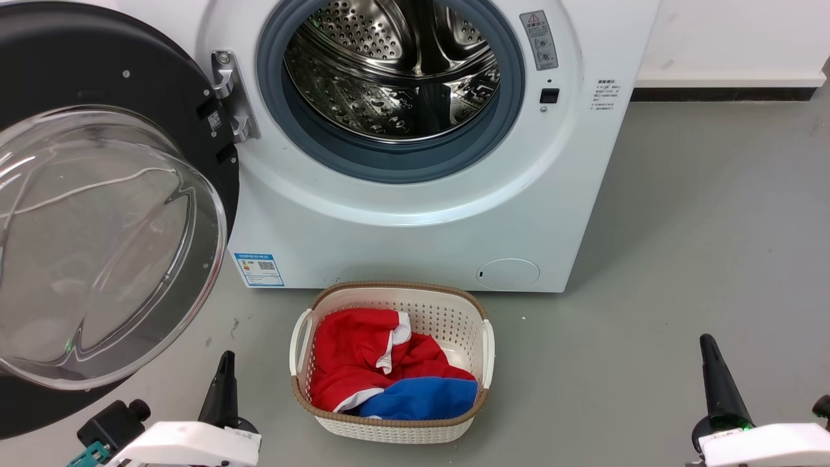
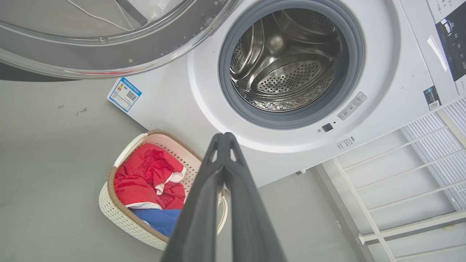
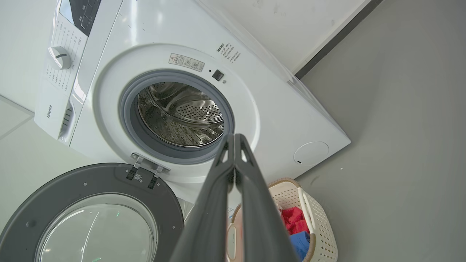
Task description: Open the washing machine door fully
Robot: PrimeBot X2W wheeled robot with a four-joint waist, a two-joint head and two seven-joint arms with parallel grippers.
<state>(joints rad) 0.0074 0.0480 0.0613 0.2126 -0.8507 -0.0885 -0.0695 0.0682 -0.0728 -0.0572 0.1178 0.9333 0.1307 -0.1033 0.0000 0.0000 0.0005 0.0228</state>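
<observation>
As it hangs open, glossy domed door

The washing machine door stands wide at left, leaving the drum mouth unblocked; a laundry basket occupies the floor just before it.

White wrist shells; long tapered dark jaws; black knob, teal clip.
</observation>
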